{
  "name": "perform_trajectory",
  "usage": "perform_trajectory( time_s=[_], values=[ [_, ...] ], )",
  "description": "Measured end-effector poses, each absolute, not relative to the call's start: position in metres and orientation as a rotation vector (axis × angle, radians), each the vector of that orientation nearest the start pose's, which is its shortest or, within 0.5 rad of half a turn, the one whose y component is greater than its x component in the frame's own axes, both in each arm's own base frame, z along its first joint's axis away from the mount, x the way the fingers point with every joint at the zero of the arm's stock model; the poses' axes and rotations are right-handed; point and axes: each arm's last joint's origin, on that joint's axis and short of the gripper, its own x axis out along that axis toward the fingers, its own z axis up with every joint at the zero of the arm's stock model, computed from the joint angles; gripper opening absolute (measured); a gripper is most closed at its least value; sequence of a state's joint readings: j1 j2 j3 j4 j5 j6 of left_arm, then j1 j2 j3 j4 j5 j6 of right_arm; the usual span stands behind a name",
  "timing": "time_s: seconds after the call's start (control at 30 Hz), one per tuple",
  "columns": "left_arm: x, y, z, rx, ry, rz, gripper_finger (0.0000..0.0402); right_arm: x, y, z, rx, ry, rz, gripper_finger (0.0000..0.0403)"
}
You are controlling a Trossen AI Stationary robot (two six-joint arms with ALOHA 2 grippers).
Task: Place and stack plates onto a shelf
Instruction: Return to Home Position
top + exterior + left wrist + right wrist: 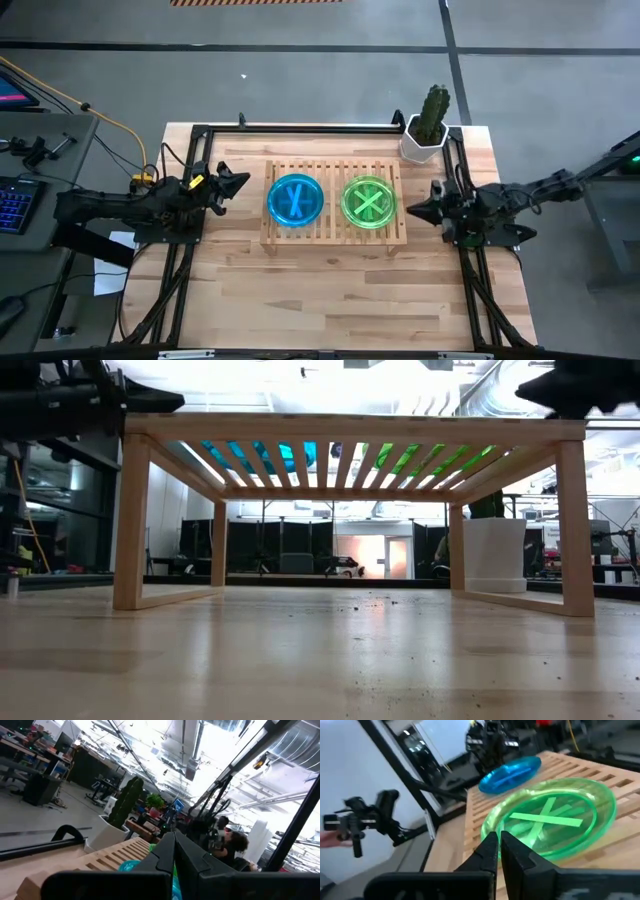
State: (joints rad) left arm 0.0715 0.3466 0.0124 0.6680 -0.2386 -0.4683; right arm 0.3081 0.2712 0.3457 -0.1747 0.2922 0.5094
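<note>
Right tool (411,211) beside shelf (334,205), plates (370,202) aboard

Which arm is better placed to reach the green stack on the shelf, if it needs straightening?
Probably the right arm. The right hand is beside the shelf's right end, where the green stack sits. The left hand is at the other end, with the blue stack in between.
</note>
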Motion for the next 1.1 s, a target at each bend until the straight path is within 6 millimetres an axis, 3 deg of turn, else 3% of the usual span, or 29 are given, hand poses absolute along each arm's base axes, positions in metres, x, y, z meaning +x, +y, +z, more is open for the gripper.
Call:
perform_trajectory(
  time_s=[0.27,0.4,0.63,1.1],
  values=[
    [0.113,0.015,0.201,-0.488,-0.398,0.224,0.0003,0.081,0.017,0.212,0.399,-0.064,0.045,0.0],
    [0.113,0.015,0.2,-0.487,-0.387,0.228,0.0003,0.085,0.02,0.207,0.332,-0.04,0.117,0.0],
    [0.113,0.015,0.195,-0.484,-0.332,0.234,0.0003,0.091,0.02,0.172,0.33,0.131,0.03,0.0],
    [0.094,0.013,0.187,-0.478,-0.273,0.239,0.0003,0.088,0.019,0.173,0.327,0.126,0.035,0.0]
  ],
)
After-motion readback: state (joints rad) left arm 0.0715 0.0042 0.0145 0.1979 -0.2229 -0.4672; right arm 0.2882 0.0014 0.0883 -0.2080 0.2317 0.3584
